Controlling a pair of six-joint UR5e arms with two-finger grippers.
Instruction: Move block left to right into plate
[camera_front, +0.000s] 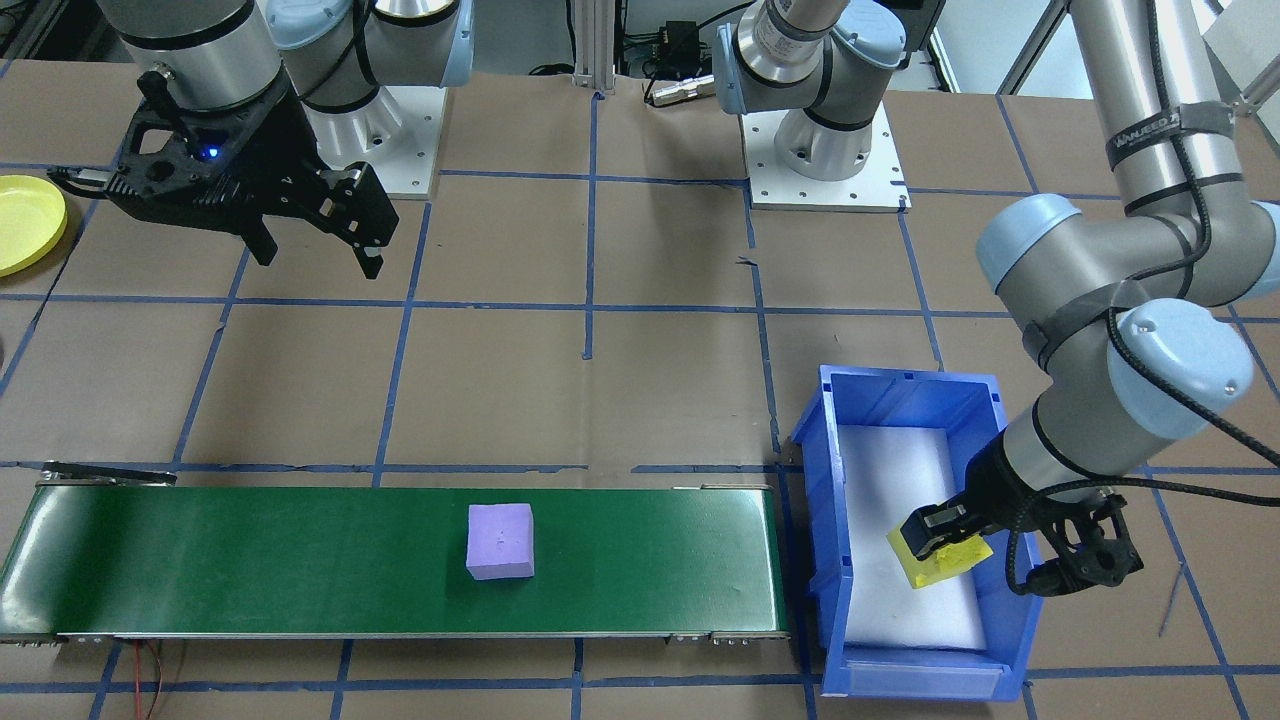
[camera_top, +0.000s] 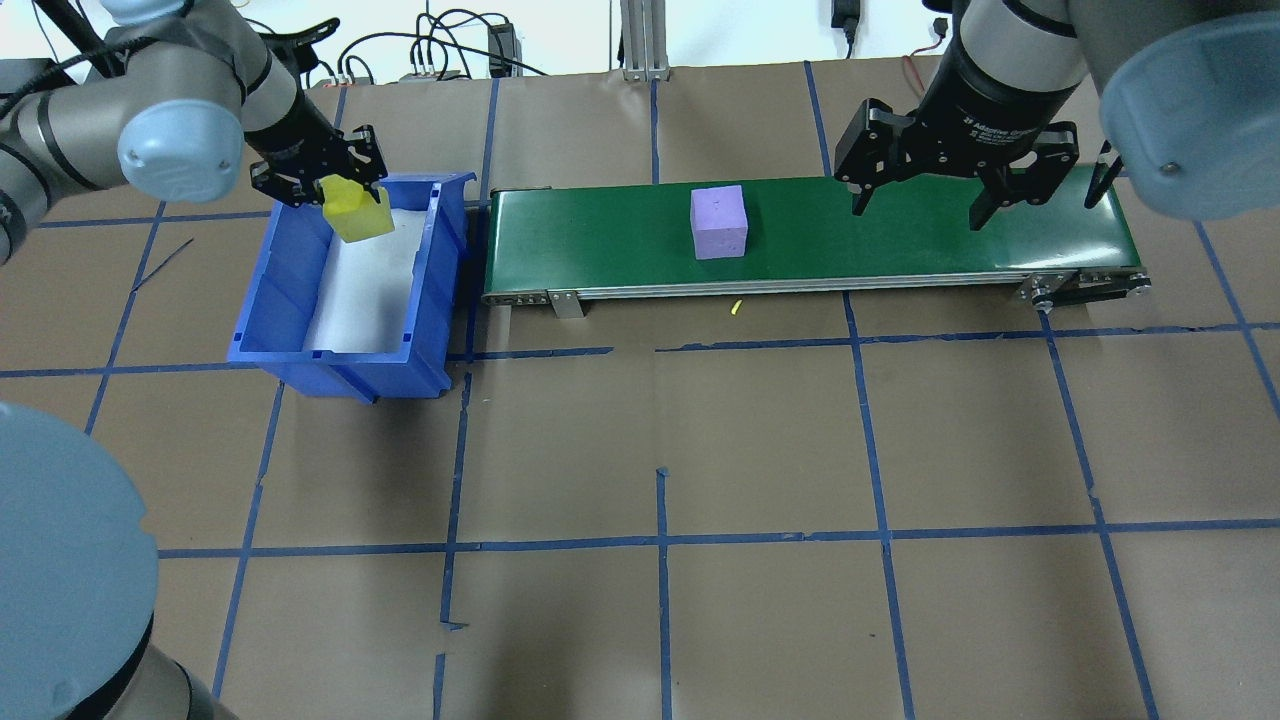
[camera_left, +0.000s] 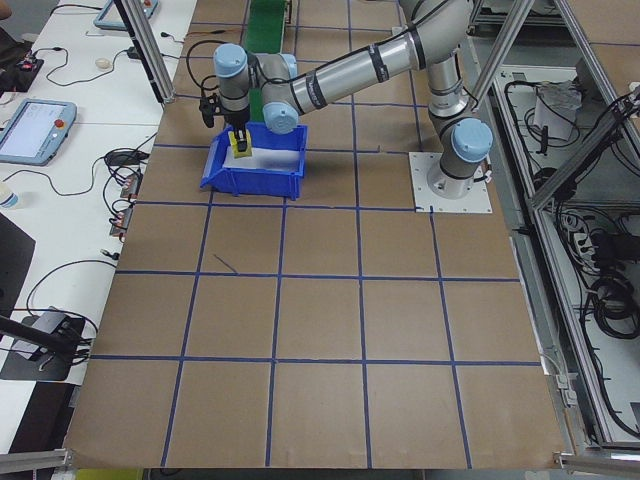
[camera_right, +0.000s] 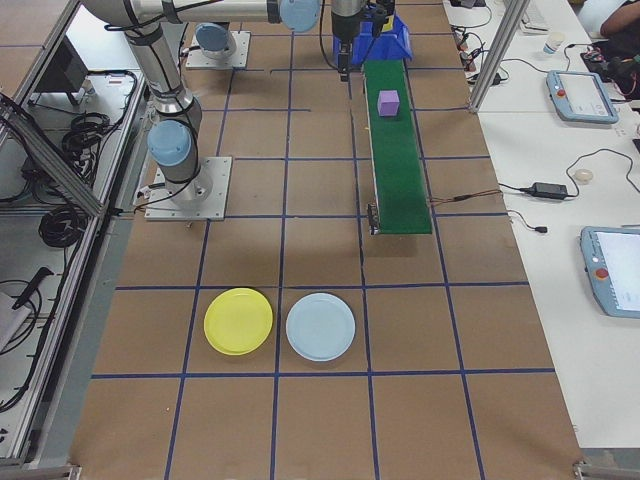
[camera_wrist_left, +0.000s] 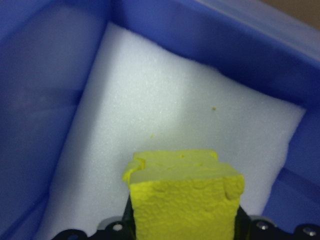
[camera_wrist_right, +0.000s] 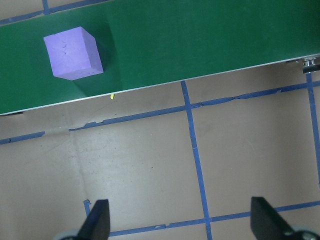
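Note:
A yellow foam block hangs above the white liner of the blue bin, with my left gripper shut on it. A purple block rests mid-belt on the green conveyor. My right gripper is open and empty, raised over the table by the belt's right end. The yellow plate lies far off on the robot's right side.
A light blue plate lies beside the yellow one. The brown table is marked with a blue tape grid. A small yellow crumb lies just in front of the belt. Operator desks with tablets line the far side.

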